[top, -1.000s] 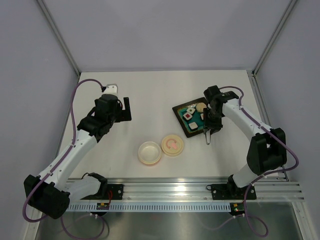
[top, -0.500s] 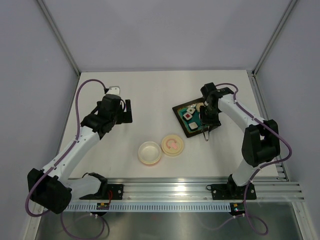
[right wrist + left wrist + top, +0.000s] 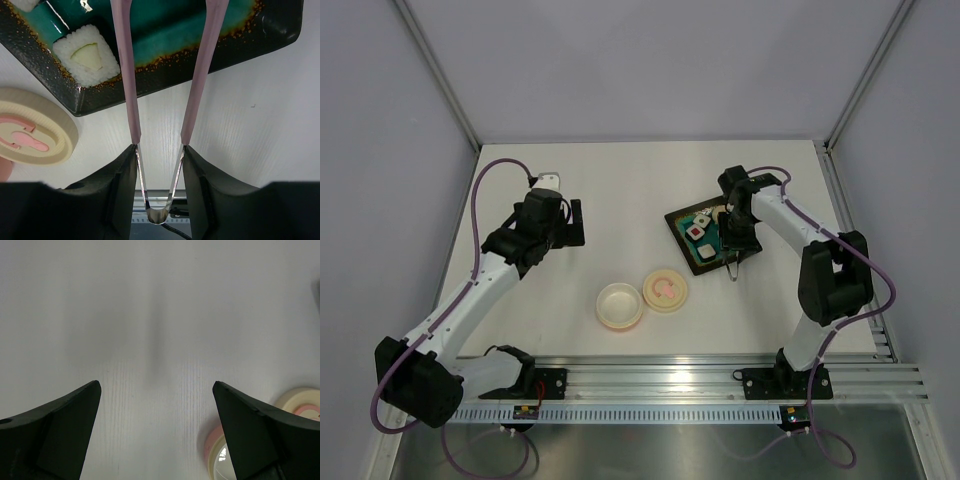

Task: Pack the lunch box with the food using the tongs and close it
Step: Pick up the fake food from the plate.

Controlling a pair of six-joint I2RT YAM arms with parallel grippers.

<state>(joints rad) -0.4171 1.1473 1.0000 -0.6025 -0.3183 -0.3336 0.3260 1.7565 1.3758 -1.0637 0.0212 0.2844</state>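
Right fingers point(image 3: 117, 185) grasp the tongs point(image 3: 125, 75) near their joined near end; the long axis runs near-to-far, arms pointing far over the tray point(image 3: 270, 30). Left fingers point(image 3: 65, 425) are released.

light: bright, even | shadows: faint | glare: tray point(image 3: 270, 35) glaze | left wrist view: soft

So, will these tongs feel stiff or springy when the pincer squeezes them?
Probably springy: the tongs are two thin arms joined by a bent metal strip, standing apart in the right pincer. Likely light, being so slender. Their smooth arms may slip on the roll piece.
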